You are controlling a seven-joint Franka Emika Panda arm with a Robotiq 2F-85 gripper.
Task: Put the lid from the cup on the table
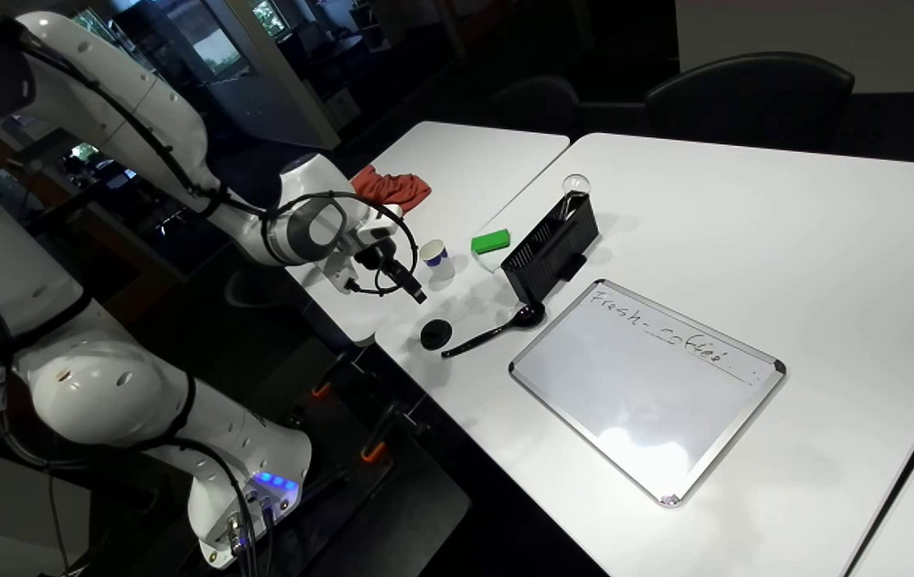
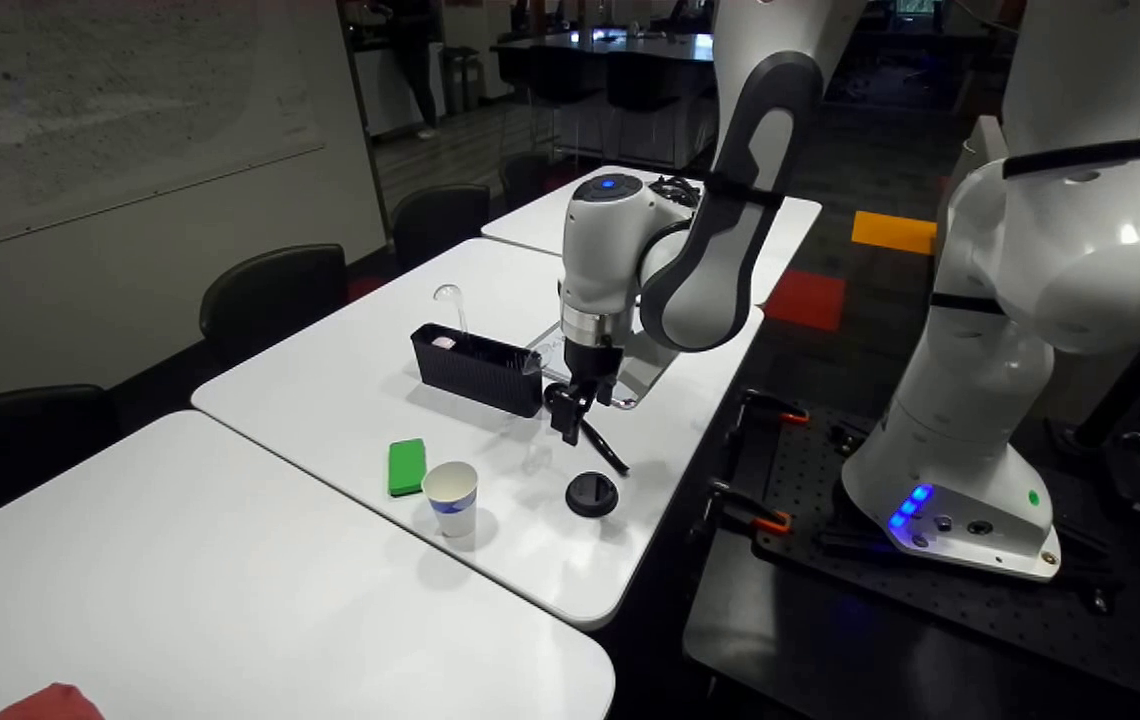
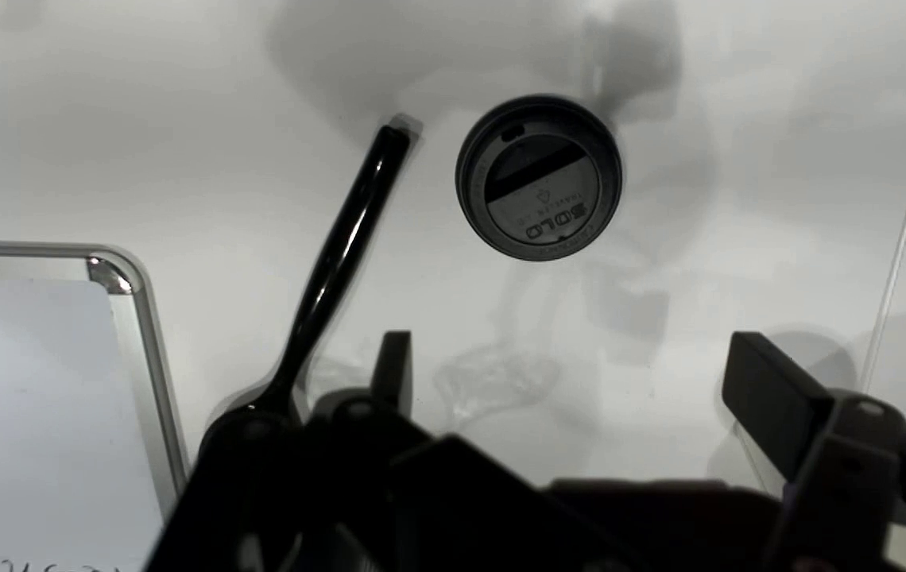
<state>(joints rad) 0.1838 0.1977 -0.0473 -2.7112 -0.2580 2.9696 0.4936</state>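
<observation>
The lid (image 1: pixel 436 334) is a round black cap lying flat on the white table (image 1: pixel 826 240). It shows in both exterior views (image 2: pixel 592 494) and, with raised letters, at the top middle of the wrist view (image 3: pixel 539 178). The cup (image 2: pixel 452 500) is small, white and blue, and stands upright and uncovered on the table, apart from the lid; it also shows in an exterior view (image 1: pixel 434 252). My gripper (image 3: pixel 568 365) is open and empty above the table. In the wrist view the lid lies beyond the fingertips, not between them. The cup is out of the wrist view.
A black spoon (image 3: pixel 350 230) lies beside the lid. A black slotted holder (image 1: pixel 553 248) with clear items stands near it. A green block (image 2: pixel 407 467) lies beside the cup. A framed whiteboard (image 1: pixel 649 385) and a red cloth (image 1: pixel 393 189) lie on the tabletops.
</observation>
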